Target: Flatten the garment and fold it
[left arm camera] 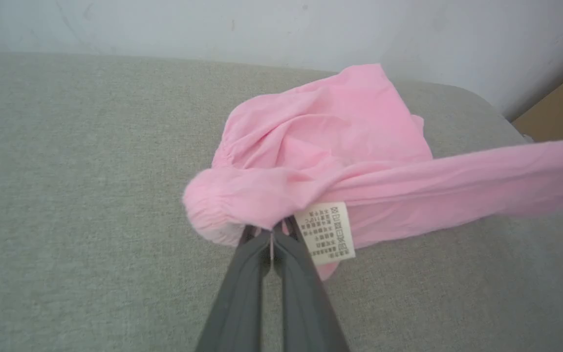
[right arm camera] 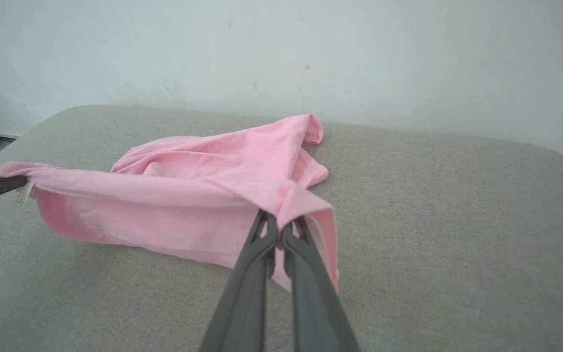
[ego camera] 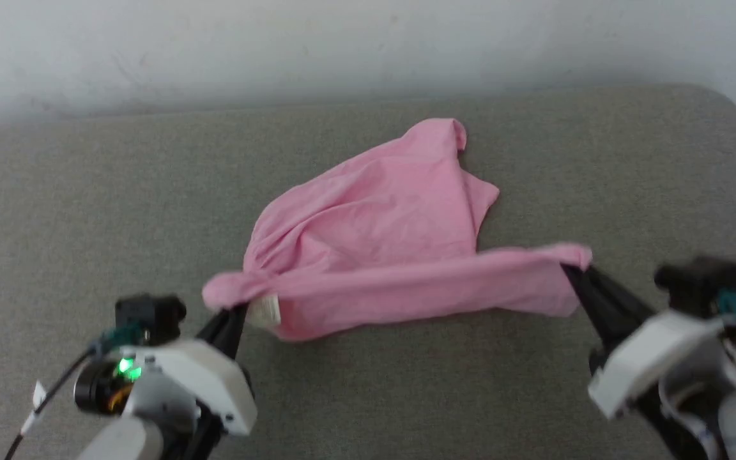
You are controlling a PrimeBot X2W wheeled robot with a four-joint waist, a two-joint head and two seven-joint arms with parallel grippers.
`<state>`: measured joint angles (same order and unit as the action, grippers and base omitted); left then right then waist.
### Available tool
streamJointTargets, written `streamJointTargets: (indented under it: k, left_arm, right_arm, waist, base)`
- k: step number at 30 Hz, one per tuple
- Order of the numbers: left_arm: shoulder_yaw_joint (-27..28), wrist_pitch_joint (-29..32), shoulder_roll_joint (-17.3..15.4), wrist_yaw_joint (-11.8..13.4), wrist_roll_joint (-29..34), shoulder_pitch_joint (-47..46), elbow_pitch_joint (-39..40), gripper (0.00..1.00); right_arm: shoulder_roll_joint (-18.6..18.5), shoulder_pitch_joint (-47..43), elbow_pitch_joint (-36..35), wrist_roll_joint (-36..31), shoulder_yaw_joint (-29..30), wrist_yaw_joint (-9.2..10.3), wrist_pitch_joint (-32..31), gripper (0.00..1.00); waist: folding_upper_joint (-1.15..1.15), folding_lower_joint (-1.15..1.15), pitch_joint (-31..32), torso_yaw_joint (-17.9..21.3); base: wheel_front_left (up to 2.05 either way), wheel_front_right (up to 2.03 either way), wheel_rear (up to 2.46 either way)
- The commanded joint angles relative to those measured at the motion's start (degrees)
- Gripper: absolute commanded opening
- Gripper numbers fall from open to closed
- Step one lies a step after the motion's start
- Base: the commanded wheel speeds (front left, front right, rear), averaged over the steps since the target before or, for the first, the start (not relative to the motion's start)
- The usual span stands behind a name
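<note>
The left gripper (ego camera: 239, 312) is clamped on the left end of the garment (ego camera: 381, 236) — the near edge is stretched left to right over the grey worktop (ego camera: 87, 211) — and the right end is pinched by the right gripper (ego camera: 571, 271); the rest lies heaped beyond.

A grey-beige fabric cushion (ego camera: 55, 223) with rounded far corners is seen, evenly lit. A plain white wall (ego camera: 342, 45), faintly scuffed, is set just behind the cushion. A brown panel (left arm camera: 562, 110) is glimpsed beyond the cushion's corner.
</note>
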<state>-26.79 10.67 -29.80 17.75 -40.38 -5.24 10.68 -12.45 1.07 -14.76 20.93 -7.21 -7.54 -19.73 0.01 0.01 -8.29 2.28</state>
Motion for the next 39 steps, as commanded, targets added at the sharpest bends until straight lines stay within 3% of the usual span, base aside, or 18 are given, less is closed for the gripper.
streamJointTargets:
  k: [1, 8, 13, 24, 26, 27, 28, 29, 30, 31, 35, 39]
  left_arm:
    - [0.3, 0.2, 0.4, -0.5, -0.3, -1.8, -1.0, 0.0]
    - [-0.6, 1.2, 4.7, -5.6, -1.1, -16.3, -10.8, 0.0]
    - [-0.8, 0.2, 7.4, -7.8, -0.8, -24.4, -17.4, 0.0]
    - [-1.0, -3.1, 12.4, -10.8, -2.0, -31.5, -29.3, 0.0]
    - [-1.2, -3.7, 13.2, -11.8, -2.5, -31.8, -30.7, 0.0]
    - [-1.2, -4.0, 13.8, -12.5, -3.2, -31.8, -31.1, 0.2]
    - [-1.1, -4.3, 14.5, -13.4, -4.0, -31.7, -31.6, 0.4]
    - [-1.3, -4.4, 14.7, -13.9, -4.3, -31.5, -32.3, 0.48]
    - [-1.4, -4.8, 14.9, -14.0, -4.3, -31.1, -32.9, 0.93]
    - [-1.4, -5.3, 15.1, -14.1, -4.5, -30.7, -33.4, 1.0]
    - [-1.0, -8.1, 15.3, -13.7, -4.2, -28.9, -34.1, 1.0]
    - [-0.5, -11.1, 13.9, -11.8, -2.6, -26.2, -32.3, 1.0]
  right_arm:
    - [-0.4, 2.4, 1.4, 0.6, -0.3, 0.05, -0.2, 0.0]
    - [-3.0, 24.8, 18.4, 5.3, -4.5, 0.05, 2.0, 0.0]
    - [-3.8, 37.6, 30.2, 7.9, -8.0, 0.05, 4.6, 0.0]
    - [-3.0, 52.1, 52.7, 10.9, -14.8, 0.05, 14.7, 0.02]
    - [-2.6, 53.2, 56.1, 11.4, -16.1, 0.05, 16.7, 0.61]
    - [-2.4, 53.6, 57.6, 11.7, -16.8, 0.05, 17.9, 0.97]
    - [-2.4, 53.9, 58.9, 11.7, -17.3, 0.05, 19.7, 1.0]
    - [-2.1, 53.9, 60.4, 12.0, -17.9, 0.05, 21.0, 1.0]
    - [-1.7, 53.8, 61.6, 12.3, -18.7, 0.05, 22.2, 1.0]
    - [-1.5, 53.7, 62.5, 12.5, -19.4, 0.05, 24.0, 1.0]
    - [-1.1, 52.4, 64.3, 12.6, -22.1, 0.05, 31.6, 1.0]
    - [-1.8, 49.9, 61.5, 11.1, -23.3, 0.05, 34.5, 1.0]
  waist:
    - [-0.01, -0.01, -2.4, -0.9]
    - [-0.01, -0.01, -9.2, -3.9]
    - [-0.01, -0.01, -13.2, -6.0]
    - [-0.01, -0.01, -16.7, -8.0]
    - [-0.01, -0.01, -16.9, -8.0]
    - [-0.01, -0.01, -16.9, -8.0]
    - [-0.01, -0.01, -16.7, -8.0]
    - [-0.01, -0.01, -16.4, -7.9]
    - [-0.01, -0.01, -16.1, -7.8]
    - [-0.01, -0.01, -15.8, -7.6]
    - [-0.01, -0.01, -13.5, -7.1]
    - [-0.01, -0.01, -10.7, -6.4]
  base:
    - [0.0, 0.0, 0.0]
    - [0.0, 0.0, 0.0]
    - [0.0, 0.0, 0.0]
    - [0.0, 0.0, 0.0]
    - [0.0, 0.0, 0.0]
    - [0.0, 0.0, 0.0]
    - [0.0, 0.0, 0.0]
    - [0.0, 0.0, 0.0]
    - [0.0, 0.0, 0.0]
    - [0.0, 0.0, 0.0]
    - [0.0, 0.0, 0.0]
    - [0.0, 0.0, 0.0]
